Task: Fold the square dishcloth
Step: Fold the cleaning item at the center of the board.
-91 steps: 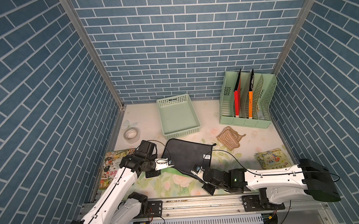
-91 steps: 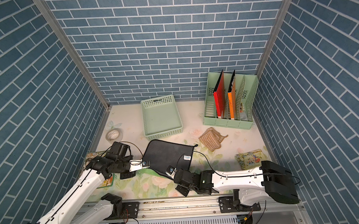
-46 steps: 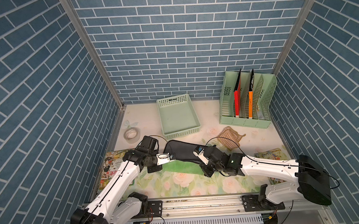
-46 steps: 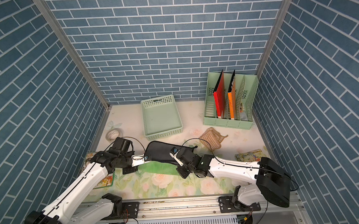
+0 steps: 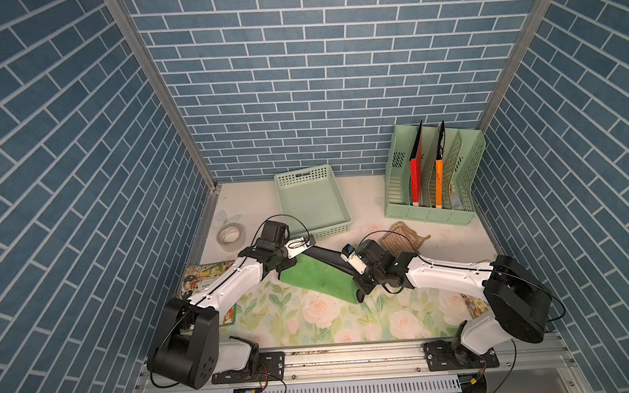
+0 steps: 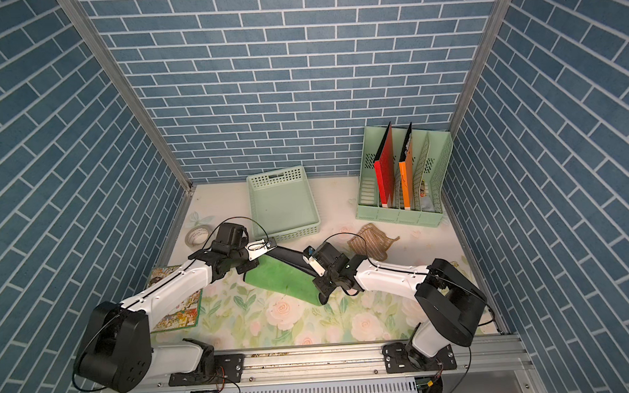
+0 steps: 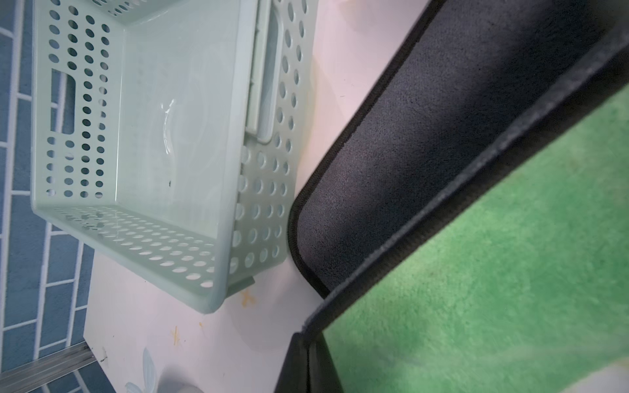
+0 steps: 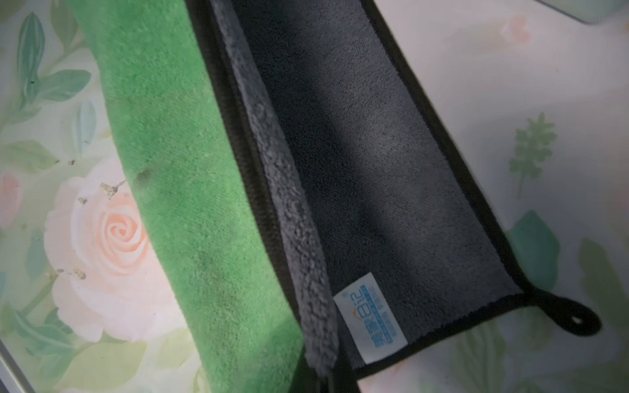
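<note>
The floral table (image 5: 404,311) is occupied, at lower centre of both top views, by the dishcloth (image 5: 319,280), which is green on one face and dark grey on the other. Its near part is seen raised and turned over, green outward. A grey strip lies flat on the table just below the pale green basket (image 5: 304,174).

The left gripper (image 5: 303,243) is closed on one raised corner. The right gripper (image 5: 347,253), right of centre, is clamped on the other.

The cloth is judged light, soft and limp, with a plush pile unlikely to slip between pads. Sag between the two holds is to be expected, so the span should be held taut. Holds are best taken at the corners, on the stitched black hem (image 8: 452,146). The small white label (image 8: 369,318) and the hanging loop (image 8: 575,320) are better avoided.
</note>
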You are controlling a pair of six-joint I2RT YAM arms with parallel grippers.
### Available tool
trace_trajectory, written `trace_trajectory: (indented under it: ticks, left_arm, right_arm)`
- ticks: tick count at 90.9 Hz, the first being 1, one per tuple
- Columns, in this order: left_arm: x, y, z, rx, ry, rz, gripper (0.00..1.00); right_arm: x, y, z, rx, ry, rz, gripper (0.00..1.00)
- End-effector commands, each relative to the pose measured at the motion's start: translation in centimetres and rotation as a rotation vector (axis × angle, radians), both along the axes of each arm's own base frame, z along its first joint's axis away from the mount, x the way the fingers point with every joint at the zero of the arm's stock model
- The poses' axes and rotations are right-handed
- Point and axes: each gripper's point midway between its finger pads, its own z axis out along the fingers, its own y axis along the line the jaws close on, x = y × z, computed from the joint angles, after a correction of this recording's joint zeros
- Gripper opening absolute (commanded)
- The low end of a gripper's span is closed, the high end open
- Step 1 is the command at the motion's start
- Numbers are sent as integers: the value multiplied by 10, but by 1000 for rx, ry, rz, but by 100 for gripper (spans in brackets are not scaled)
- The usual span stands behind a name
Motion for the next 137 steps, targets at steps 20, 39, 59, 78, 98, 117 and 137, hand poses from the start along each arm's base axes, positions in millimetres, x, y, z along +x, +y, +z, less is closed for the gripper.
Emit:
trace_trajectory:
  ticks: [20, 39, 59, 78, 98, 117, 137]
  left_arm:
    - [24, 2, -8, -14, -87, 65, 0]
    - [29, 0, -17, -16, -124, 80, 1]
    - [27, -8, -23, -44, -131, 69, 13]
    - [23, -8, -15, -54, -134, 71, 45]
    - [-19, -16, 12, -89, -68, -56, 72]
    - [-46, -20, -14, -57, 30, -113, 69]
    - [-50, -12, -52, -4, 87, -87, 63]
  right_arm:
    - [21, 0, -9, -27, 32, 47, 0]
    - [38, -7, -29, -61, 69, 18, 0]
    - [41, -11, -29, -25, 90, 12, 0]
    - [46, -14, -22, -19, 77, -5, 10]
    - [54, -15, -16, -23, 52, -23, 24]
    - [75, -32, 2, -65, -49, -125, 39]
    - [92, -55, 45, 1, -201, -320, 41]
